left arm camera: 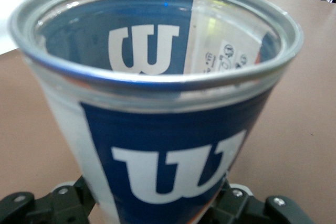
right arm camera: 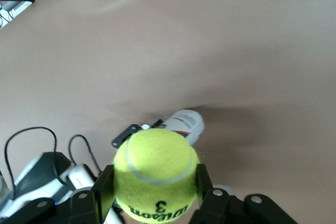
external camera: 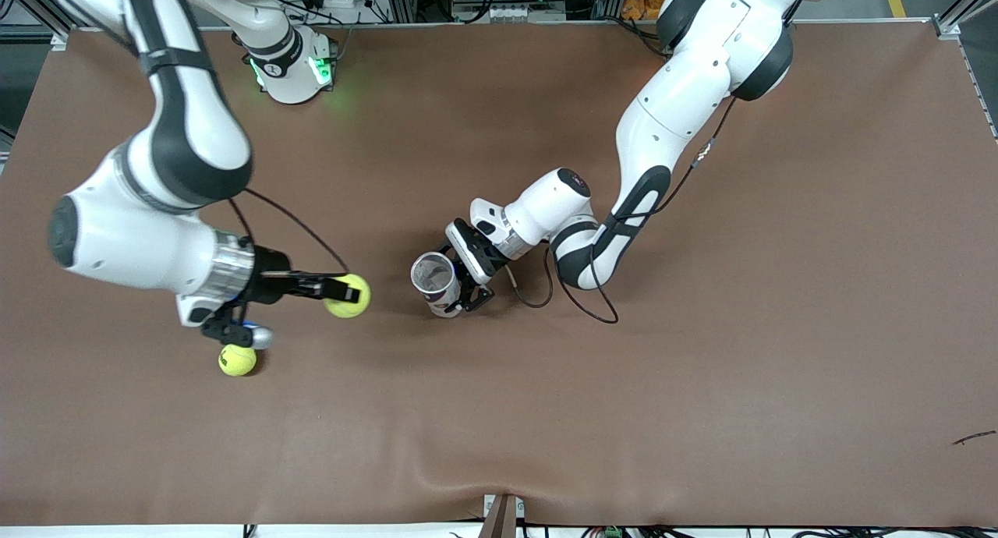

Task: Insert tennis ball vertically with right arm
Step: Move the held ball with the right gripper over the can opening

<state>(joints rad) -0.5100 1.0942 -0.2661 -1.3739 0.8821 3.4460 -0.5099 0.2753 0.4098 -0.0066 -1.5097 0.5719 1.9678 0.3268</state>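
Now the right gripper (external camera: 343, 290) hangs in the air over the brown table (external camera: 702, 366), toward the right arm's end, its black fingers (right arm camera: 103, 186) pinching a yellow tennis ball (external camera: 348, 296) from both sides. A second tennis ball (external camera: 237, 360) lies on the table just below that arm's wrist, nearer to the front camera. Near the middle of the table the left gripper (external camera: 466, 284) sits around the lower part of a can (external camera: 436, 282) with a blue label; the can stands upright with its open mouth up and nothing inside. Whether the left claw is pressed against the can or loose around it, I cannot tell.
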